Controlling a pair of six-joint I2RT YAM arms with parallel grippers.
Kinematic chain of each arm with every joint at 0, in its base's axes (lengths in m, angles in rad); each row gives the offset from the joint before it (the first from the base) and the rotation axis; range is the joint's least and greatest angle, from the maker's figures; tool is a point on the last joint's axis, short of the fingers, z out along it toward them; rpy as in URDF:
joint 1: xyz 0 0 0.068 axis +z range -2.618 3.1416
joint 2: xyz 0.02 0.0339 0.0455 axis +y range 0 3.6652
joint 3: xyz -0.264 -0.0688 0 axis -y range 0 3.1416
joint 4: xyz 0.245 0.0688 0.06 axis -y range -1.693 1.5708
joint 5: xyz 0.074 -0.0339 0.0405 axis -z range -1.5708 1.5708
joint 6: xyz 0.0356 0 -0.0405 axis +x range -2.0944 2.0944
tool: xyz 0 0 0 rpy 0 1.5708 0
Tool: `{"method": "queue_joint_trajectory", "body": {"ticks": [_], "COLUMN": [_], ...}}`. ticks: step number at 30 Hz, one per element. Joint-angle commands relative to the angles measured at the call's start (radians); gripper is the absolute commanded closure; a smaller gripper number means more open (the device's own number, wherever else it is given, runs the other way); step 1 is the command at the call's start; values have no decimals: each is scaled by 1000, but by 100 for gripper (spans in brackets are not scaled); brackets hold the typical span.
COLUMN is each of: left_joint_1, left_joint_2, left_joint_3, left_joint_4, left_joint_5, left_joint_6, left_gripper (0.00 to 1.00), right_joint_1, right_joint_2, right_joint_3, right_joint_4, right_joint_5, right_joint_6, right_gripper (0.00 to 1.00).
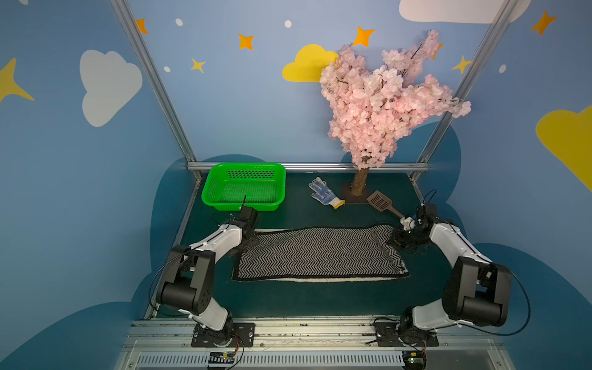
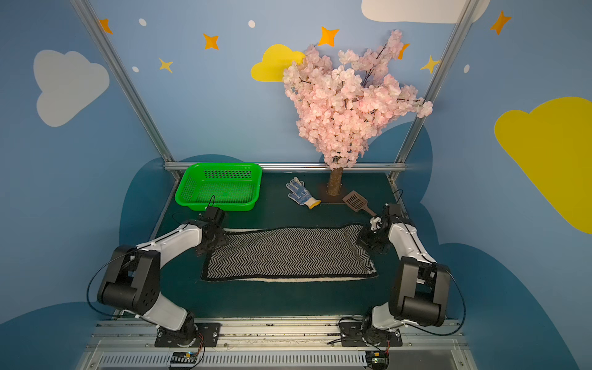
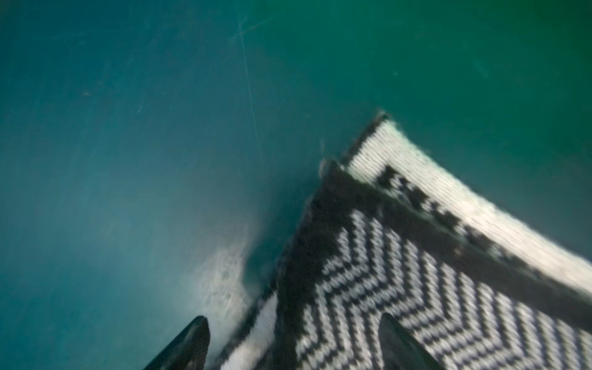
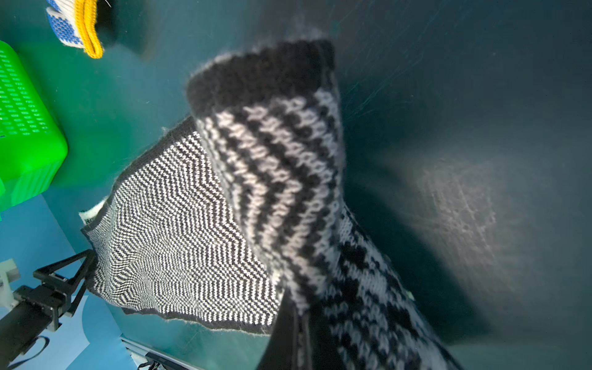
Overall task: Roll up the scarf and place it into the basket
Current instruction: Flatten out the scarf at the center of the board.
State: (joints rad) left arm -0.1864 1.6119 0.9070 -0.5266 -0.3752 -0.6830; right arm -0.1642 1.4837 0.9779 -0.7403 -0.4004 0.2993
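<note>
The scarf (image 1: 320, 253) lies across the middle of the bench (image 1: 320, 301), its right end pinched up by the right gripper (image 4: 294, 336), whose tips are lost in blurred knit. The left gripper (image 3: 294, 346) stands with jaws spread over the scarf's left corner, only the tips showing. The basket (image 1: 246, 206) sits at the far left corner.

Blue cloud-painted walls (image 1: 224, 112) surround dark-green tabletop (image 1: 320, 301).

White-and-black left arm (image 1: 217, 240) reaches forward, elbow raised, wrist pitched down. Left gripper (image 3: 292, 317) sits low, black fingers (image 3: 192, 339) parted. White-and-black right arm (image 1: 448, 238) mirrors that pose. Right gripper (image 1: 397, 240) is clamped on a raised corner of the black-and-white knitted scarf (image 4: 272, 153).
</note>
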Motion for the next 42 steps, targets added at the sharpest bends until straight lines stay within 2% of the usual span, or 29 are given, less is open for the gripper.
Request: {"method": "queue_joint_trajectory", "body": {"ticks": [1,11,15,19,21,22,23,30,33,35,38,42], "left_joint_1": [7,13,26,28,20,11,2,-79,-113,-116,-116,-103], "left_joint_2": [57,122,121,118,103,89,73,-87,-203,-289,-360,-306], "left_joint_3": [23,49,34,15,-6,-22,-41,-161,-225,-268,-294,-247], "left_joint_4": [41,108,153,164,172,178,183,182,175,202,225,190], "left_joint_5": [-18,-13,39,77,96,96,94,73,68,77,30,49], "left_joint_6": [11,-17,-9,-18,-19,-28,-38,-114,-154,-148,-136,-110], "left_gripper": [22,24,24,48,70,87,93,95,92,80,50,43], "right_joint_1": [-7,-11,-13,-22,-34,-47,-65,-168,-194,-195,-192,-182], "right_joint_2": [-27,-70,-87,-96,-94,-90,-85,-51,-54,-48,-42,-48], "right_joint_3": [-5,11,2,-5,3,10,18,120,138,142,120,108], "right_joint_4": [-35,-82,-91,-97,-98,-104,-105,-171,-176,-184,-167,-157], "right_joint_5": [14,32,48,73,94,101,97,103,96,91,64,64], "right_joint_6": [-12,-24,-31,-20,-16,-13,-12,-29,-31,-33,-31,-28], "right_gripper": [100,100,100,100,100,100,100,100,100,100,100,100]}}
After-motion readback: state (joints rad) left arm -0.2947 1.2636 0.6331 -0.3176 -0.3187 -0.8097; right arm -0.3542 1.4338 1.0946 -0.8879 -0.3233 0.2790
